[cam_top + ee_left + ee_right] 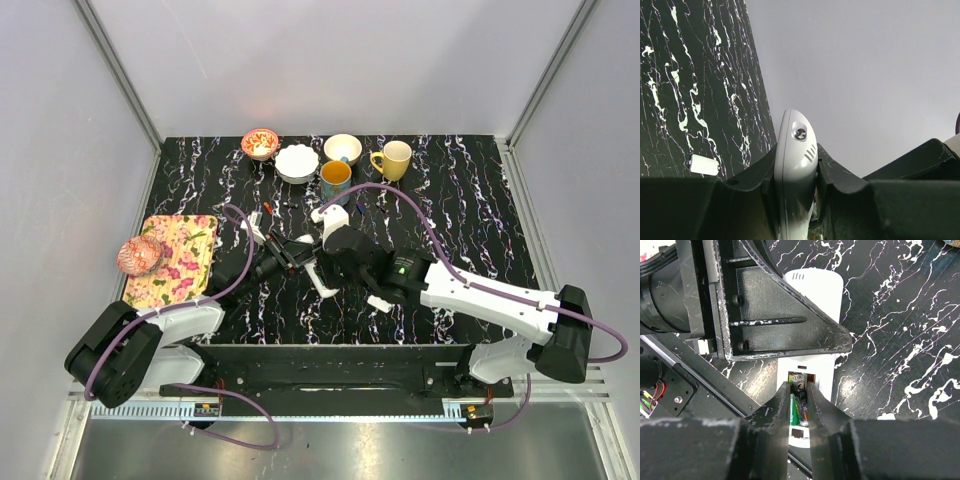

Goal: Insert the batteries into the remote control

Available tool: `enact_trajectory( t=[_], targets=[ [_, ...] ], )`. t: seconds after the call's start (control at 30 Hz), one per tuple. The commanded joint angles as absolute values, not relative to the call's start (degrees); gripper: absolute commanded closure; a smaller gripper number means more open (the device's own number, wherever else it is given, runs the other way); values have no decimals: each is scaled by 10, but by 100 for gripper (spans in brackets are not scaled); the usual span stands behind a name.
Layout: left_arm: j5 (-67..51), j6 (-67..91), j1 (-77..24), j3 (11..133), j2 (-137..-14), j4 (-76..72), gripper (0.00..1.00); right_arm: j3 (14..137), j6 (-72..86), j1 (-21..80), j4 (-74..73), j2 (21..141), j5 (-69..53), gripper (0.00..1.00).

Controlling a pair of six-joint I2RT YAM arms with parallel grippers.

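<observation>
My left gripper point(796, 150) is shut on the remote control point(795, 165), a slim white bar pinched edge-on between its fingers. In the top view the remote control point(322, 283) is held high over the middle of the table, with both grippers meeting at it. The right wrist view looks into its dark slot. A green battery point(794, 410) lies in the slot, and a black battery point(799, 379) lies beside it. My right gripper point(798, 385) stands narrowly open, its fingers close on either side of the black battery. The left gripper's finger point(775, 315) covers the middle of the remote control point(812, 290).
A small white rectangular chip point(380, 303) lies on the black marbled table near my right arm. Bowls point(296, 162) and mugs point(396, 159) stand along the back edge. A floral tray point(185, 255) with a pink wrapped thing point(139, 255) is at the left.
</observation>
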State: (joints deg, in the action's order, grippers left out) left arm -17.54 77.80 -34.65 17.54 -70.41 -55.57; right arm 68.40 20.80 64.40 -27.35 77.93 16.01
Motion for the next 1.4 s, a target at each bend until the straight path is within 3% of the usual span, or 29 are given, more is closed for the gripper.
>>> enact_trajectory(
  t=[0.0,0.23,1.37],
  targets=[
    [-171,800,-349,196,-690,-654,100,695,224,646,-319,790,170,74],
    [-172,801,-348,196,-695,-661,100,693,236,646,-322,780,192,64],
    [-181,804,-350,191,-701,-666,100,684,237,646,-298,715,265,48]
  ],
)
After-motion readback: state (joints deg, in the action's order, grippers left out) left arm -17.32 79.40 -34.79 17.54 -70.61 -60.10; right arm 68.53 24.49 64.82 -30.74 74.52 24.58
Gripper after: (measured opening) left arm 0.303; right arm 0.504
